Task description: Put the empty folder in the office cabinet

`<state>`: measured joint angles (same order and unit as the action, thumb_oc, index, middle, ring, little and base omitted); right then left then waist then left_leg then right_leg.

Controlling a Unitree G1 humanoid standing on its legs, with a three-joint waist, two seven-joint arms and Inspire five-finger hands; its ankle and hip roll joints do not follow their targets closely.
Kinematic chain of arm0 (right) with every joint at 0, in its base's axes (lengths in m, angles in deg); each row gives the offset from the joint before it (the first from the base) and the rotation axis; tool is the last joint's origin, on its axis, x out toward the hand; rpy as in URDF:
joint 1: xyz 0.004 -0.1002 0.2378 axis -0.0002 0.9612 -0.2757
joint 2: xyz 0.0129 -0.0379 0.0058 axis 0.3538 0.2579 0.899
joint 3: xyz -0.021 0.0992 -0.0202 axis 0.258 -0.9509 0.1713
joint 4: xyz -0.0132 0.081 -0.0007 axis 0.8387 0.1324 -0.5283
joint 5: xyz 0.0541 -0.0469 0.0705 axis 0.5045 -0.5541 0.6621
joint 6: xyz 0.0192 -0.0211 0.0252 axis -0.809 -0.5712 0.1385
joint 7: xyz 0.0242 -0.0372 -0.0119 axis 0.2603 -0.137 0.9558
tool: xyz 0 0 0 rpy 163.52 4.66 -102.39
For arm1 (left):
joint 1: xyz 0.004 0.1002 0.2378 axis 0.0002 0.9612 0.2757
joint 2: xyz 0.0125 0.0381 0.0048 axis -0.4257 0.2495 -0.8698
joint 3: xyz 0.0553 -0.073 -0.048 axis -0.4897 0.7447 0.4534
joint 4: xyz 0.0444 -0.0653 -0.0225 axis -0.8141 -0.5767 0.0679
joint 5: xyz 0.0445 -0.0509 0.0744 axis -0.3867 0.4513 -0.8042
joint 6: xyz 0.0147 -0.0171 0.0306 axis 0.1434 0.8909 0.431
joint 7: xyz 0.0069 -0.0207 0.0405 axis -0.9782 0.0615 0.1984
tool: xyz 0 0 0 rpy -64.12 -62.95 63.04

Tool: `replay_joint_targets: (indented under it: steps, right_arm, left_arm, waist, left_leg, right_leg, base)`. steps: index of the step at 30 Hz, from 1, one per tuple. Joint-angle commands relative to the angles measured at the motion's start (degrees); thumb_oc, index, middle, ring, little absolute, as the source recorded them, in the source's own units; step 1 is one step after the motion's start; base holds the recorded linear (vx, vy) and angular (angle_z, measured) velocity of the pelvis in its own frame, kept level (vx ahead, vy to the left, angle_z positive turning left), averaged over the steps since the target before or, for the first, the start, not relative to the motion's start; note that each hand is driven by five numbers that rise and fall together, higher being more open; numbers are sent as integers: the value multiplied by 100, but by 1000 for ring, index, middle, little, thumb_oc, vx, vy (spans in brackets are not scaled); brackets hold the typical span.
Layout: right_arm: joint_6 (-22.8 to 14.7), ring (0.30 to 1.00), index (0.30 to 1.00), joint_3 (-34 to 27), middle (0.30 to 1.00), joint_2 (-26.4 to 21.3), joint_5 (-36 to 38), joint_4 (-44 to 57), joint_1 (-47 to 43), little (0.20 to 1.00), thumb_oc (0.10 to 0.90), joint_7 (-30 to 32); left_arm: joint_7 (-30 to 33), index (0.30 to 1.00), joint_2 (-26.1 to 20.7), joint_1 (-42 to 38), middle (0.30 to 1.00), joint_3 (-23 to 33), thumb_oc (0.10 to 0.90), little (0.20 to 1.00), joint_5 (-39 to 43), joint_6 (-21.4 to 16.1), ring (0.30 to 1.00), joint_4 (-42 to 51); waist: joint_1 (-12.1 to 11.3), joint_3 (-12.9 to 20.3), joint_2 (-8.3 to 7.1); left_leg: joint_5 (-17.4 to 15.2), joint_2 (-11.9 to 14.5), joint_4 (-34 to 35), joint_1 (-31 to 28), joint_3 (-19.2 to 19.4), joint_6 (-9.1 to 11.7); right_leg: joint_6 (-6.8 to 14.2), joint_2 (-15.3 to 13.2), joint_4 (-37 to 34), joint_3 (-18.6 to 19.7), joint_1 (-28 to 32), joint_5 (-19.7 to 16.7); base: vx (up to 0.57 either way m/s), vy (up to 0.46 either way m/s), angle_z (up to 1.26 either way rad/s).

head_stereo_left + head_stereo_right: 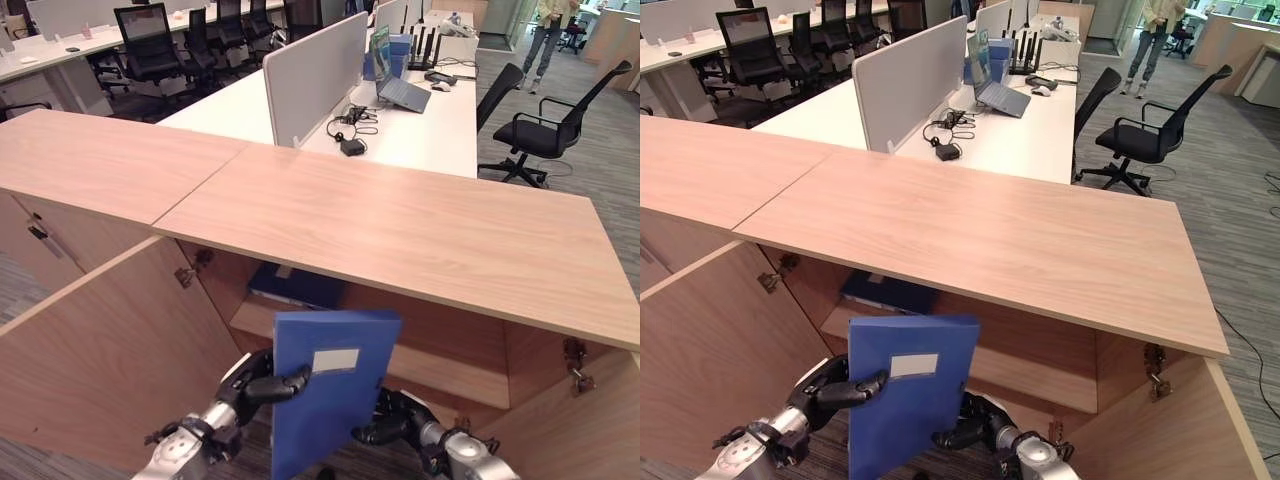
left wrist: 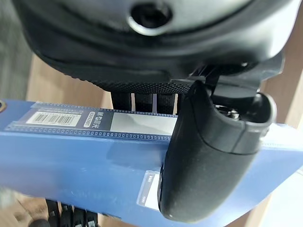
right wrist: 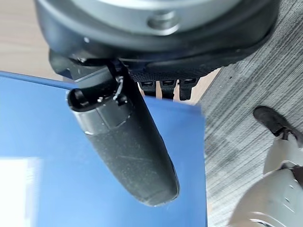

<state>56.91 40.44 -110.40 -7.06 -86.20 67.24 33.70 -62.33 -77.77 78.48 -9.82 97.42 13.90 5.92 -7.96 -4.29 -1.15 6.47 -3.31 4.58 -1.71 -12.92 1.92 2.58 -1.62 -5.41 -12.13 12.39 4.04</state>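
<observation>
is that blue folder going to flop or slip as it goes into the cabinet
The blue folder probably stays stiff: held upright in the left hand, its edges look straight. Its glossy cover may slide under the thumbs. It likely feels light.

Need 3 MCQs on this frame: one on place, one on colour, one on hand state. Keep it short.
1. Where is the blue box-file folder?
A. Lying on the wooden cabinet top
B. Held upright in front of the open wooden office cabinet
C. On the white desk

2. What colour is the folder lying on the shelf inside the cabinet?
A. Red
B. White
C. Dark blue

3. What are the hands doing?
A. Left hand grips a side edge of the folder, right hand is open at the other
B. Both hang open
C. One pulls the cabinet door

Key: 1 B, it stands between both hands before the opening. 2 C, a dark blue slab shows under the top. 3 A, only the left hand has closed on it.
</observation>
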Motion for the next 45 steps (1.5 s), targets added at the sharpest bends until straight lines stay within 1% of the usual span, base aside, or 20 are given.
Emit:
replay_joint_targets:
  steps: [1, 3, 4, 5, 7, 8, 9, 13, 14, 16, 18, 20, 23, 25, 26, 27, 32, 35, 40, 45]
  right_arm:
    - [-402, 900, 900, 251, 900, 118, 678, 629, -751, 900, 800, -365]
    - [-422, 900, 900, 250, 900, 208, 848, 448, -883, 900, 800, -326]
    - [-415, 900, 900, 246, 900, 327, 997, 267, -1032, 900, 800, -311]
    - [-416, 900, 900, 244, 900, 328, 998, 265, -1034, 900, 800, -311]
    - [-416, 900, 900, 277, 900, 350, 1064, 240, -1178, 900, 800, -335]
    - [-439, 900, 900, 310, 900, 313, 1109, 231, -1307, 900, 800, -386]
    - [-439, 900, 900, 308, 900, 312, 1109, 231, -1307, 900, 800, -386]
    - [-516, 900, 900, 388, 900, 109, 1344, 294, -1609, 900, 800, -481]
    - [-515, 900, 900, 448, 900, -71, 1432, 406, -1720, 900, 800, -574]
    - [-543, 900, 900, 489, 900, -273, 1539, 454, -1928, 900, 800, -641]
    - [-558, 900, 900, 465, 900, -324, 1617, 425, -2031, 900, 800, -643]
    - [-564, 900, 900, 332, 900, -248, 2114, 56, -2393, 900, 800, -668]
    - [-543, 900, 900, 257, 900, -206, 2390, -45, -2559, 900, 800, -740]
    - [-417, 900, 900, 227, 900, -75, 2993, 193, -2594, 900, 800, -1019]
    - [-371, 340, 340, 224, 340, 12, 3181, 250, -2527, 340, 427, -1088]
    - [-343, 300, 300, 232, 300, 164, 3402, 292, -2433, 300, 400, -1137]
    - [-119, 300, 300, 571, 300, 572, 3940, 1024, -1703, 300, 400, -1494]
    - [-4, 300, 300, 821, 300, 639, 4054, 1578, -1199, 300, 400, -1697]
    - [125, 300, 300, 1083, 300, 645, 4324, 2140, -507, 300, 400, -1851]
    - [17, 300, 300, 942, 300, 615, 4511, 2172, -79, 300, 400, -1684]
  left_arm:
    - [-971, 300, 63, -969, 300, -398, 400, 300, 1067, -464, 300, 849]
    - [-1069, 300, 54, -1059, 300, -561, 400, 300, 1278, -370, 300, 842]
    - [-1275, 300, 28, -1167, 300, -798, 400, 300, 1628, -180, 300, 801]
    - [-1276, 300, 27, -1171, 300, -800, 400, 300, 1630, -180, 300, 798]
    - [-1559, 300, 7, -1217, 300, -1071, 400, 300, 1874, 57, 300, 719]
    - [-1795, 300, -112, -1268, 300, -1386, 400, 300, 2020, 251, 300, 675]
    - [-1796, 300, -112, -1271, 300, -1388, 400, 300, 2021, 251, 300, 673]
    - [-2237, 300, -757, -1356, 300, -2071, 400, 300, 2076, 498, 300, 604]
    - [-2466, 300, -968, -1404, 300, -2278, 400, 300, 2066, 622, 300, 529]
    - [-2691, 300, -1118, -1451, 300, -2509, 400, 300, 2066, 727, 300, 459]
    - [-2786, 300, -1145, -1473, 300, -2595, 400, 300, 2099, 788, 300, 454]
    - [-3058, 300, -1159, -1562, 300, -2853, 400, 300, 2238, 961, 300, 450]
    - [-3167, 300, -1097, -1616, 300, -2919, 400, 300, 2273, 1008, 300, 439]
    - [-3235, 300, -739, -1782, 300, -2924, 400, 300, 2208, 906, 300, 343]
    - [-3224, 300, -587, -1833, 300, -2931, 400, 300, 2187, 858, 300, 311]
    - [-3192, 300, -386, -1893, 300, -2921, 400, 300, 2184, 781, 300, 262]
    - [-3035, 300, 235, -1952, 300, -2705, 400, 300, 2174, 580, 300, 116]
    - [-2968, 300, 454, -1816, 300, -2534, 400, 300, 2170, 489, 300, 120]
    - [-2874, 300, 546, -1542, 300, -2359, 400, 300, 2183, 350, 300, 274]
    - [-2618, 300, 686, -1512, 300, -2355, 400, 300, 2122, 191, 300, 360]
  waist:
    - [88, 151, -123]
    - [83, 154, -122]
    - [94, 169, -117]
    - [91, 167, -118]
    - [115, 181, -111]
    - [148, 203, -105]
    - [145, 201, -105]
    - [191, 245, -85]
    - [209, 267, -91]
    - [216, 298, -102]
    - [207, 300, -105]
    - [172, 307, -114]
    - [145, 305, -125]
    - [67, 289, -173]
    - [53, 288, -179]
    - [48, 283, -181]
    - [109, 260, -208]
    - [176, 240, -200]
    - [251, 200, -173]
    - [361, 154, -158]
  left_leg:
    - [-645, 99, 42, -127, -145, 48]
    - [-645, 100, 42, -128, -133, 47]
    - [-648, 106, 42, -132, -112, 47]
    - [-648, 106, 42, -133, -110, 47]
    - [-654, 115, 42, -143, -83, 47]
    - [-663, 122, 42, -156, -54, 46]
    - [-664, 123, 42, -157, -52, 46]
    - [-686, 118, 42, -181, -27, 46]
    - [-697, 121, 42, -198, -19, 48]
    - [-706, 123, 42, -206, -12, 53]
    - [-709, 124, 42, -209, -15, 53]
    - [-712, 120, 42, -216, -18, 53]
    - [-720, 115, 42, -225, -21, 53]
    - [-732, 113, 42, -203, -13, 54]
    - [-733, 113, 42, -199, -8, 51]
    - [-737, 114, 42, -197, -1, 46]
    - [-777, 116, 42, -233, 40, 30]
    - [-798, 121, 42, -254, 54, 24]
    - [-825, 125, 42, -245, 62, 16]
    - [-851, 147, 42, -212, 110, 13]
  right_leg:
    - [222, -54, 41, -190, -212, -26]
    - [221, -54, 41, -170, -217, -32]
    - [218, -46, 41, -157, -215, -37]
    - [218, -46, 41, -155, -215, -37]
    - [216, -42, 41, -131, -217, -42]
    - [220, -44, 41, -112, -212, -51]
    - [220, -44, 41, -110, -211, -51]
    - [229, -46, 41, -90, -189, -69]
    - [233, -49, 41, -83, -179, -69]
    - [238, -53, 41, -84, -175, -70]
    - [237, -55, 41, -83, -171, -70]
    - [240, -53, 41, -79, -162, -79]
    - [244, -51, 41, -80, -159, -79]
    - [261, -53, 41, -121, -193, -93]
    - [262, -56, 41, -121, -198, -96]
    - [262, -61, 41, -110, -205, -98]
    - [257, -72, 41, -91, -174, -92]
    - [254, -81, 41, -92, -170, -81]
    - [256, -92, 41, -71, -202, -67]
    - [259, -85, 43, -17, -276, -73]
  base:
    - [0, 0, 0]
    - [0, 0, 0]
    - [0, 0, 0]
    - [0, 0, 0]
    - [-1, 1, -2]
    - [0, 1, -5]
    - [6, 7, -5]
    - [0, 0, 0]
    - [0, 0, 0]
    - [0, 0, 0]
    - [0, 0, 0]
    - [0, 0, 0]
    - [0, 0, 0]
    - [0, 0, 0]
    - [0, 0, 0]
    - [-14, 14, 3]
    - [1, -3, -3]
    - [21, -1, -5]
    - [3, 1, -1]
    - [5, 5, -2]
